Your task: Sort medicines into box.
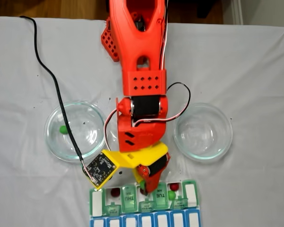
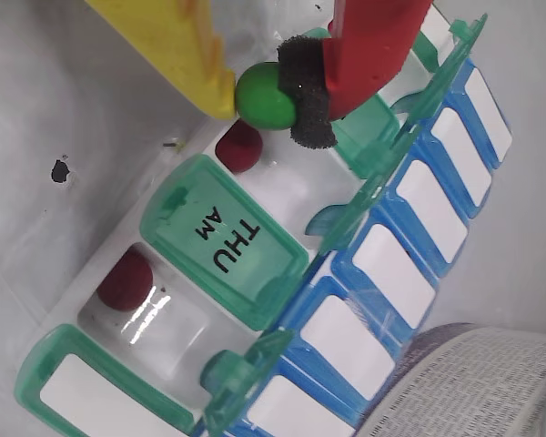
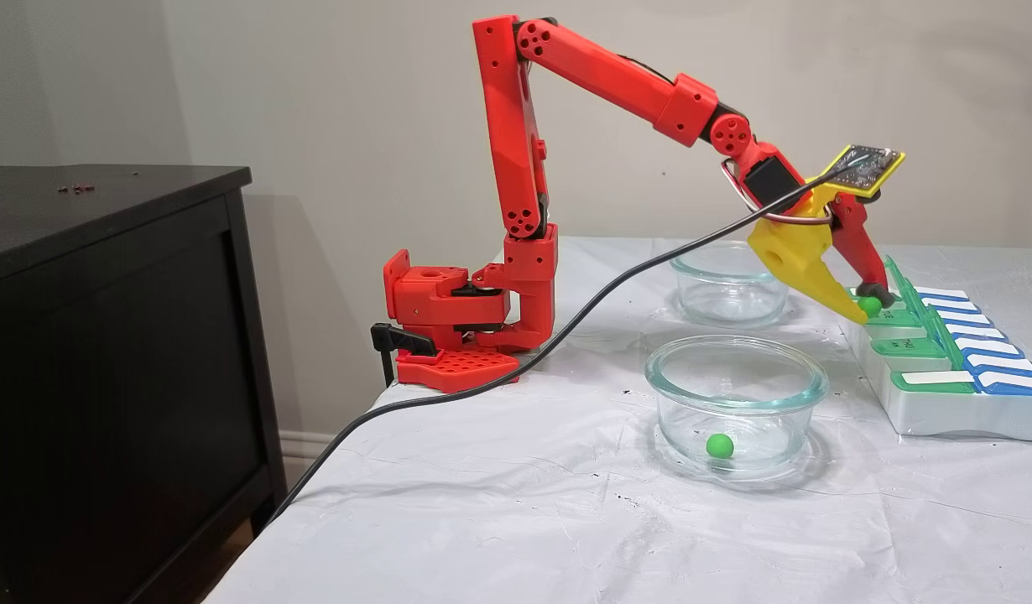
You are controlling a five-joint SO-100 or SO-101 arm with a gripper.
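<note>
On the lids of the pill organizer, printed labels can be read: "THU AM" on a shut translucent green lid in the wrist view, and "THU" and "TUE" on green lids in a fixed view from above. White blank label strips sit on the blue lids of the row at the organizer's near edge in that fixed view.

Two clear glass dishes stand on the white cloth. The left dish in the view from above holds one green ball; the right dish looks empty. A black cable runs across the cloth and over the left dish's rim to the small circuit board on the arm's wrist. Tiny black specks dot the cloth. A dark cabinet stands at the left of the side view.

Just over the organizer's green row, the gripper pinches a green ball between its yellow finger and the black foam pad on its red finger. The held ball hangs just above an open compartment where a dark red ball lies. Another dark red ball rests in the open compartment on the other side of the THU lid. From above, a red ball and a green ball lie in a compartment right of the gripper.
</note>
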